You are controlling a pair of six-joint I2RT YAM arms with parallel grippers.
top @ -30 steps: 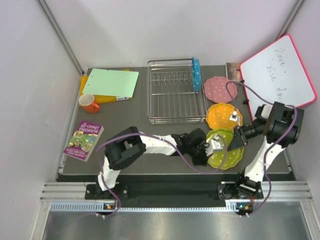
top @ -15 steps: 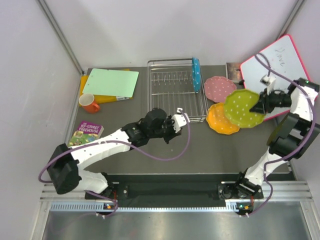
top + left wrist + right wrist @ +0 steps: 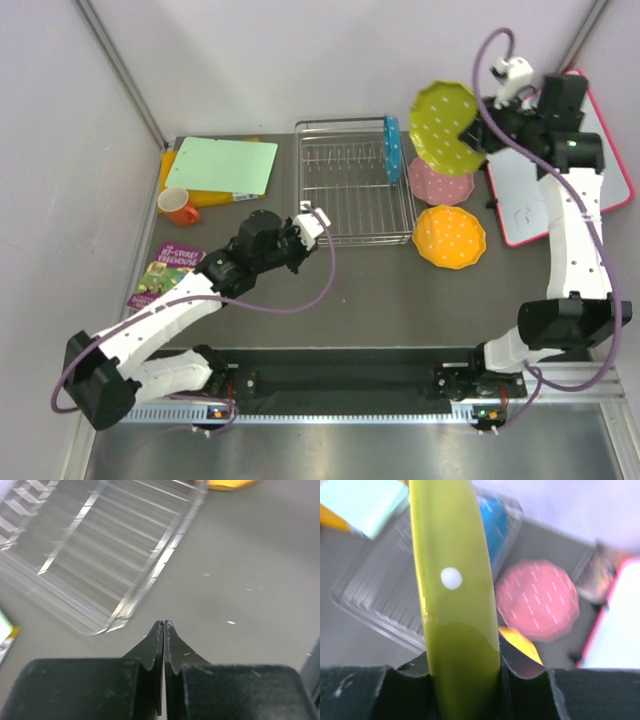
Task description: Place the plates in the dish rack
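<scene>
While the left gripper (image 3: 164, 626) rests closed, the right gripper (image 3: 476, 136) clamps a yellow-green dotted scalloped plate (image 3: 440, 125), seemingly beside the silver wire dish rack (image 3: 350, 185).

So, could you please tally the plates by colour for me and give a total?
blue plate: 1, upright in the dish rack
yellow-green plate: 1, gripped by the right end effector
pink plate: 1, flat on the table
orange plate: 1, flat on the table
Total: 4
</scene>
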